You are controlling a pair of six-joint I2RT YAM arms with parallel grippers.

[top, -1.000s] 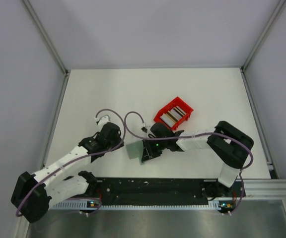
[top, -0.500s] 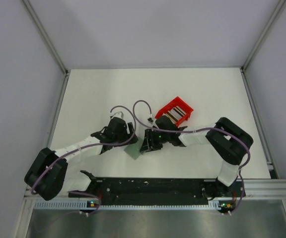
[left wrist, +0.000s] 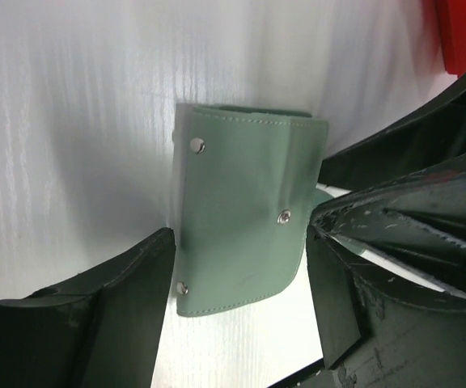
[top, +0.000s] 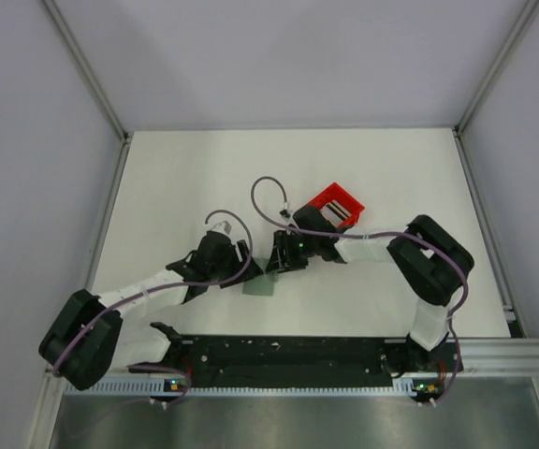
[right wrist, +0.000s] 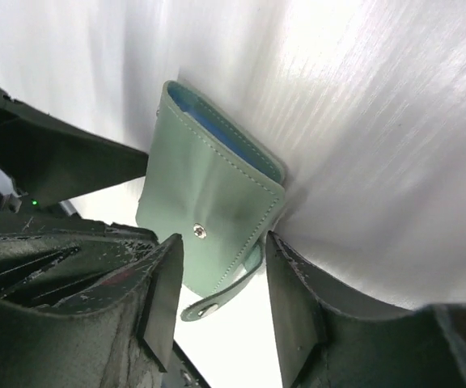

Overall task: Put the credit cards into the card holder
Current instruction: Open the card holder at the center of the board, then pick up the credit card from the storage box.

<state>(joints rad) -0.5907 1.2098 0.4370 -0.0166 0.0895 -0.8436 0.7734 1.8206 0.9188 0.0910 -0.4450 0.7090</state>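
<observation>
One card holder [left wrist: 245, 226], folded, lies flat on the table [top: 204, 178]. The left gripper [left wrist: 239, 242] and right gripper [right wrist: 222, 242] straddle it with jaws apart, gripping nothing. Just beyond, the red bin [top: 321, 198] holds the credit cards [top: 338, 214].

The card holder [left wrist: 241, 218] is sage green with matching stitching, silver snap studs and a light blue lining; the left gripper [left wrist: 239, 230] straddling it is scuffed black; beyond it a red bin [top: 328, 199] shows striped tan-and-whitish credit cards [top: 342, 214]; under it, a white table [top: 185, 178]
</observation>
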